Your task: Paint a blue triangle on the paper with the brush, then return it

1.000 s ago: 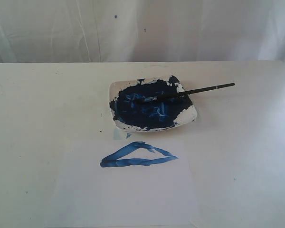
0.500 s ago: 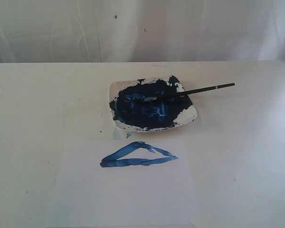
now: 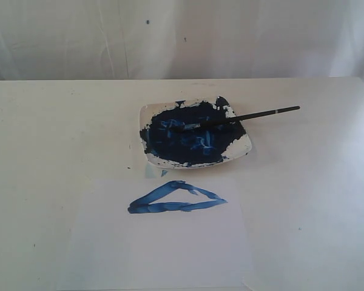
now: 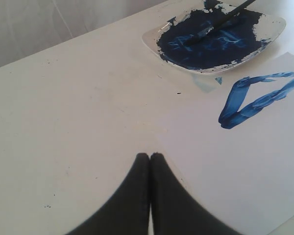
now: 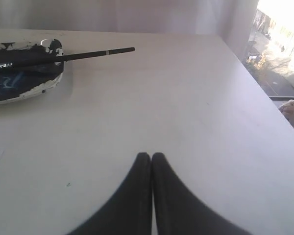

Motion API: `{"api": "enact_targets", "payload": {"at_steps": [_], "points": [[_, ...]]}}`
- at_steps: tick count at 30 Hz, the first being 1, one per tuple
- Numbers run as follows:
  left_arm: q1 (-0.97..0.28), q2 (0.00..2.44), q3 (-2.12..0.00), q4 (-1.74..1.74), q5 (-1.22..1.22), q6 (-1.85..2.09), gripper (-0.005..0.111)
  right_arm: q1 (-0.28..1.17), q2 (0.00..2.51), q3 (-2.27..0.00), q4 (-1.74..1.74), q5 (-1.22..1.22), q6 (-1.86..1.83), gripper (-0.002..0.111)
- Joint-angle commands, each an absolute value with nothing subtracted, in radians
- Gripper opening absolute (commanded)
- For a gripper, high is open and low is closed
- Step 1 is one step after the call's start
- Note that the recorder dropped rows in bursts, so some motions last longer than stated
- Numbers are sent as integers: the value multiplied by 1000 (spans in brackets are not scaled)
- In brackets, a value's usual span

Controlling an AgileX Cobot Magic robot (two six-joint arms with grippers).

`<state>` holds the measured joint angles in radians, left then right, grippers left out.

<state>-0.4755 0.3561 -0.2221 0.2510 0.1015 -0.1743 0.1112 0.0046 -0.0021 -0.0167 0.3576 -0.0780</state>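
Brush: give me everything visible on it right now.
The brush is thin and long, with a black handle, a pale band near its free end and a greyish ferrule. It lies tilted across the dish: the bristles sit in the blue paint, and the handle leans over the right rim and overhangs the table. Nothing holds it.

The left gripper (image 4: pixel 150 155) appears as two matte black fingers (image 4: pixel 132 196), smooth and plain. Each is broad at the base and sweeps inward in a curve to a narrow, rounded tip. Only a hairline seam runs between the pair. The right gripper (image 5: pixel 151 155) looks the same: two plain black fingers (image 5: pixel 174 200) with the same flared, horn-like outline and blunt rounded ends. The wider bases of both pairs are softly blurred at the frame edge.
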Motion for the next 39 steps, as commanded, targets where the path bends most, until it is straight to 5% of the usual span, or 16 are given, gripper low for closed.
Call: {"api": "enact_targets", "payload": {"at_steps": [1,29,39], "points": [[-480,350,-221,243,100,-184,0,147,0,0,-19,346,-36,0],[-473,344,-221,243,101,-184,0,156,0,0,0,342,32,0],[-118,119,-221,243,105,-184,0,156,0,0,0,342,32,0]]}}
